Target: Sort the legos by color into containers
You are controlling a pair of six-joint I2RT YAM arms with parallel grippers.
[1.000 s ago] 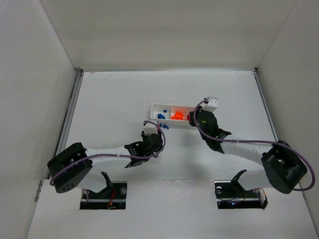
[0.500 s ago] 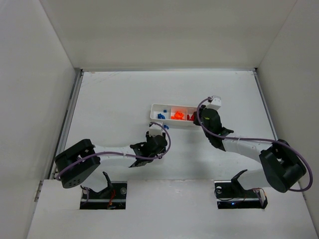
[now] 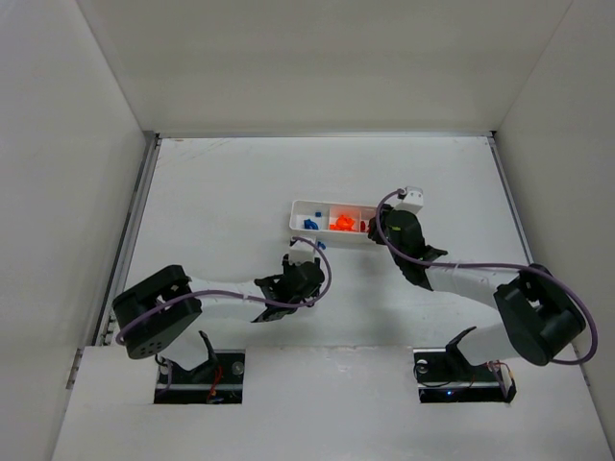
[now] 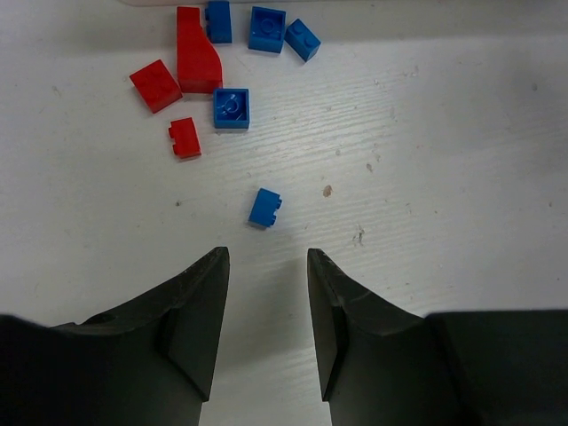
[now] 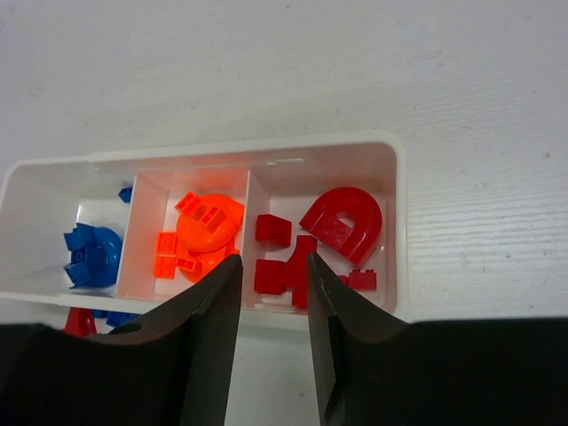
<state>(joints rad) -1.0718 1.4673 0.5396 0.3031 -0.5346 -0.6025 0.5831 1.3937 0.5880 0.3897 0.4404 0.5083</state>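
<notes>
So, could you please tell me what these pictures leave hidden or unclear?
Top external view: the legos are too small to tell shapes, and the right arm covers the tray's right end.
Right wrist view: the right claw hides the tray's near wall and some red bricks.
Left wrist view: the top edge cuts off a blue brick.

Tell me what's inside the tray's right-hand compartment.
Everything visible in the right compartment is red: an arch piece and several small bricks. The right gripper's fingers cover part of its near side, so anything there is hidden.
</notes>
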